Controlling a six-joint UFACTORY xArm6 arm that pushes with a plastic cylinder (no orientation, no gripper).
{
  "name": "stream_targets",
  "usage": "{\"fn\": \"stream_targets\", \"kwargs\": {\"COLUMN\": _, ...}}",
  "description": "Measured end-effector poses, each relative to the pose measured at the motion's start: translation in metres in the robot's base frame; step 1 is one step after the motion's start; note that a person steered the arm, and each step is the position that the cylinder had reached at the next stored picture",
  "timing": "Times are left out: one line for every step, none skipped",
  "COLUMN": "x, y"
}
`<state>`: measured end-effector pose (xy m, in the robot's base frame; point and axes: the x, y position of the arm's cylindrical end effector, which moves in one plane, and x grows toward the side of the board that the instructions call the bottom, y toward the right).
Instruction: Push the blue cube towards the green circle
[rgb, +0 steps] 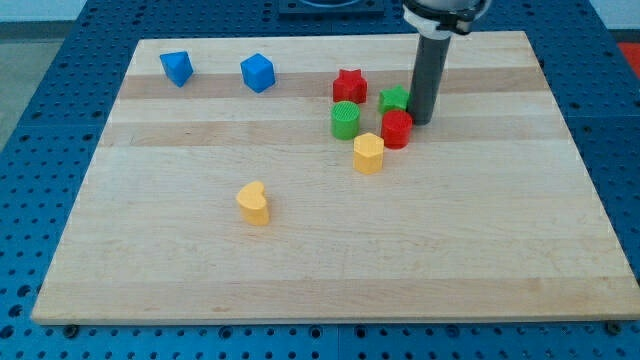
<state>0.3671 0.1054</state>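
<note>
The blue cube (258, 72) sits near the view's top, left of centre. The green circle (345, 119), a short cylinder, stands to its right and lower, in a cluster of blocks. My tip (421, 120) rests on the board at the right edge of that cluster, touching or almost touching the red cylinder (396, 129) and the green star (394, 99). The tip is far to the right of the blue cube, with the cluster between them.
A second blue block (176, 67) lies at the view's top left. A red star (349, 85) sits above the green circle. A yellow hexagonal block (368, 152) lies just below the cluster. A yellow heart (254, 202) lies lower left of centre. The wooden board (330, 270) rests on a blue pegboard.
</note>
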Motion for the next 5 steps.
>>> {"fn": "stream_targets", "kwargs": {"x": 0.000, "y": -0.001}}
{"fn": "stream_targets", "kwargs": {"x": 0.000, "y": 0.009}}
{"fn": "stream_targets", "kwargs": {"x": -0.022, "y": 0.038}}
{"fn": "stream_targets", "kwargs": {"x": -0.070, "y": 0.047}}
{"fn": "stream_targets", "kwargs": {"x": -0.111, "y": 0.009}}
